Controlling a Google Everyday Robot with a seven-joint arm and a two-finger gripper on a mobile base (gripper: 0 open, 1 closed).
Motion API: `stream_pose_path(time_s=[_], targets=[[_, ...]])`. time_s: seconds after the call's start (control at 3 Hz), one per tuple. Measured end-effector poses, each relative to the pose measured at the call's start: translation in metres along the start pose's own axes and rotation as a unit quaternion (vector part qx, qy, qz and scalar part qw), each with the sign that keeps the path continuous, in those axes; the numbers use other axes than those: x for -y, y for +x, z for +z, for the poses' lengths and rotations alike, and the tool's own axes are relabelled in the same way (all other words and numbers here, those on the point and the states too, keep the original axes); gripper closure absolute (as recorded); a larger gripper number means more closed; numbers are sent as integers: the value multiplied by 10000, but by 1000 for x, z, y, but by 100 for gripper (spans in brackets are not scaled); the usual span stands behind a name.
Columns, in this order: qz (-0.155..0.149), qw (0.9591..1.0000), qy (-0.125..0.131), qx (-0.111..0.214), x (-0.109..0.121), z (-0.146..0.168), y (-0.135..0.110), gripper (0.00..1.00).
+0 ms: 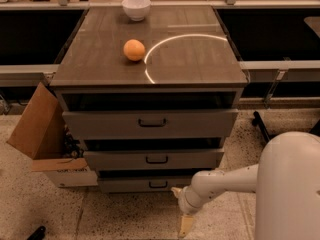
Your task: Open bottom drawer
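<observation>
The bottom drawer (131, 184), lowest under the table's (195, 64) front edge, looks rigid and light-sliding, best hooked by its small handle (158, 184); the gripper (185, 223) hangs near its right end, fully open.

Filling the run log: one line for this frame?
slim grey flat-fronted bottom drawer: dark bail handle ungrasped | gripper: below-right of handle, near floor, not touching
</observation>
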State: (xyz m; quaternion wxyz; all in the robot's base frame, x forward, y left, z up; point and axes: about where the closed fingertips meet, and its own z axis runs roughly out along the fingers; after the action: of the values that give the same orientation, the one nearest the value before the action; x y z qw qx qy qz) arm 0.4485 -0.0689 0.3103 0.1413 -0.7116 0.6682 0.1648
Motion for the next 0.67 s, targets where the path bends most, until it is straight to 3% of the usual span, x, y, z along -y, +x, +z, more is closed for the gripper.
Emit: stream_pose_path(time_s=[0.33, 0.67], targets=[[-45, 9989, 430, 172, 23, 20, 28, 0], [-45, 9989, 430, 172, 23, 20, 28, 0]])
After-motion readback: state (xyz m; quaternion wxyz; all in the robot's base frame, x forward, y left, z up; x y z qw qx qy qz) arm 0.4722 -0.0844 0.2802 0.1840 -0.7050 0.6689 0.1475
